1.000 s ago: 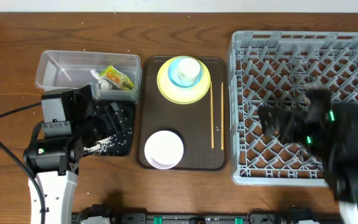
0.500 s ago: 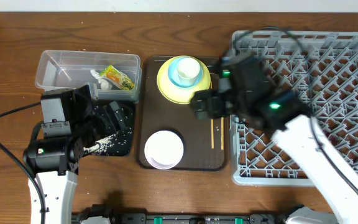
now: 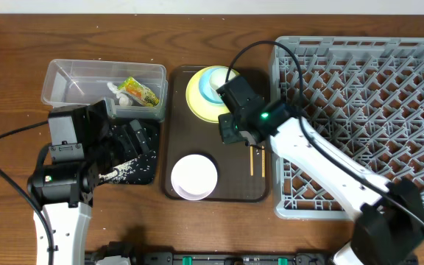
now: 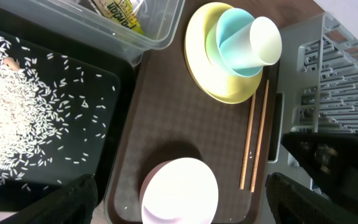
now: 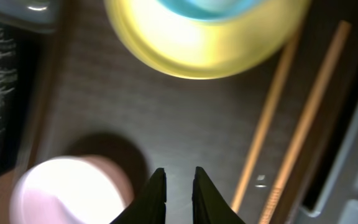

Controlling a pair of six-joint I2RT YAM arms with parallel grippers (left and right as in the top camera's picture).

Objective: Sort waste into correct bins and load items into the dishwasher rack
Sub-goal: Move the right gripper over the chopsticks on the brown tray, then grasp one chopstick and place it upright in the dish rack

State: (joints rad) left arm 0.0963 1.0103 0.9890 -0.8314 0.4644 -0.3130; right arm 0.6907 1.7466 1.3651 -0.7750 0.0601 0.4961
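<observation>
On the brown serving tray, the yellow-green plate (image 3: 201, 103) carries the light blue cup (image 4: 232, 46) with the small white cup (image 4: 265, 38) nested in it. The white bowl (image 3: 194, 177) sits at the tray's front, and the two chopsticks (image 3: 257, 158) lie on its right side. My right gripper (image 3: 229, 132) hovers over the tray between plate and bowl; in the right wrist view its jaws (image 5: 179, 171) stand almost together, empty. My left gripper (image 4: 180, 183) is open above the black tray (image 3: 144, 175) of rice (image 4: 11, 118). The wrapper (image 3: 140, 91) and paper scrap (image 3: 115, 91) lie in the clear tub (image 3: 72, 77).
The grey dishwasher rack (image 3: 366, 110) fills the right side, and my right arm reaches across its left edge. The brown serving tray (image 3: 219, 193) lies between the black tray and the rack. A black cable loops beside the left arm.
My right arm has swung left from over the rack to the brown tray, and its jaws have closed. The left arm has stayed where it was.
</observation>
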